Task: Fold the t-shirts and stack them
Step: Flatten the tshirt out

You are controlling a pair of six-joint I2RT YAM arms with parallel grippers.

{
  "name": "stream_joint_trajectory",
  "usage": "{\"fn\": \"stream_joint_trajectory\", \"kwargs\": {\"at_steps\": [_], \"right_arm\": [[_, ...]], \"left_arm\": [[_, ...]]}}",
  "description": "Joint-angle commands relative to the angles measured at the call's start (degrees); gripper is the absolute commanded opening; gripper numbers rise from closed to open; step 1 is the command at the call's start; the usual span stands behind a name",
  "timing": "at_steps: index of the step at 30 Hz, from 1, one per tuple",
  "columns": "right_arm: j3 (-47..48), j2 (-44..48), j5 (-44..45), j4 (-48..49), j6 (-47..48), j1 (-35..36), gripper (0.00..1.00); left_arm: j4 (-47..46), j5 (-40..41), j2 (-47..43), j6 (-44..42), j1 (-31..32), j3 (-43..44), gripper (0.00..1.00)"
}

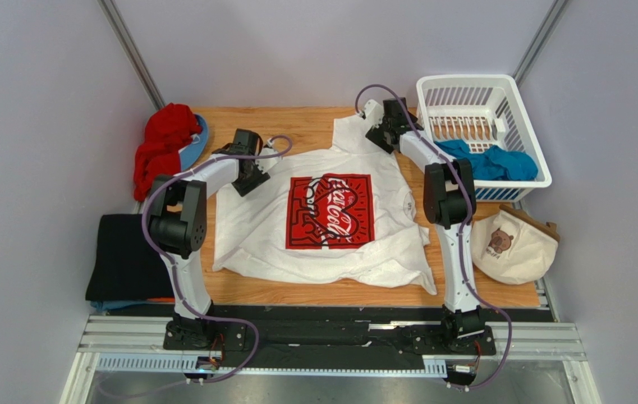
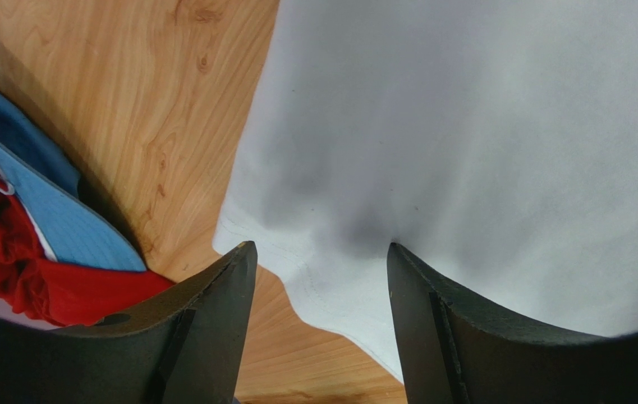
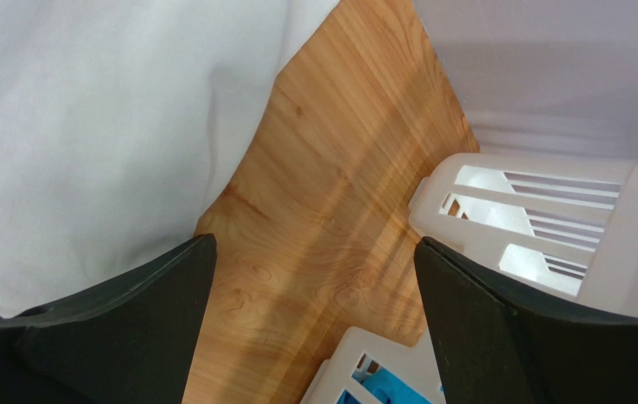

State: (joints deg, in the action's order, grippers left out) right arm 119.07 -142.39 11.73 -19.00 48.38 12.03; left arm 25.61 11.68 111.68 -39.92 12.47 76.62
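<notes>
T-shirt [image 1: 330,252], long axis left-right, collar rightward; left fingers [image 2: 212,328] and right fingers [image 3: 128,328] spread, empty

You're working at a light wood-grain table [image 1: 297,126] boxed in by plain pale grey walls at the far side [image 1: 314,50], left [image 1: 27,126] and right [image 1: 617,101]. Two slanted metal posts stand at the far corners, left [image 1: 132,55] and right [image 1: 541,38]. Your near edge is an aluminium rail [image 1: 339,347]; the light is even and the shadows soft.
</notes>
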Motion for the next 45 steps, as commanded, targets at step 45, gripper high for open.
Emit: {"fn": "stream_joint_trajectory", "kwargs": {"at_steps": [45], "right_arm": [[-18.25, 18.45, 3.3, 2.31, 0.05, -0.43, 0.91]], "left_arm": [[16.43, -8.79, -10.68, 4.68, 9.42, 1.61, 0.78]]}}
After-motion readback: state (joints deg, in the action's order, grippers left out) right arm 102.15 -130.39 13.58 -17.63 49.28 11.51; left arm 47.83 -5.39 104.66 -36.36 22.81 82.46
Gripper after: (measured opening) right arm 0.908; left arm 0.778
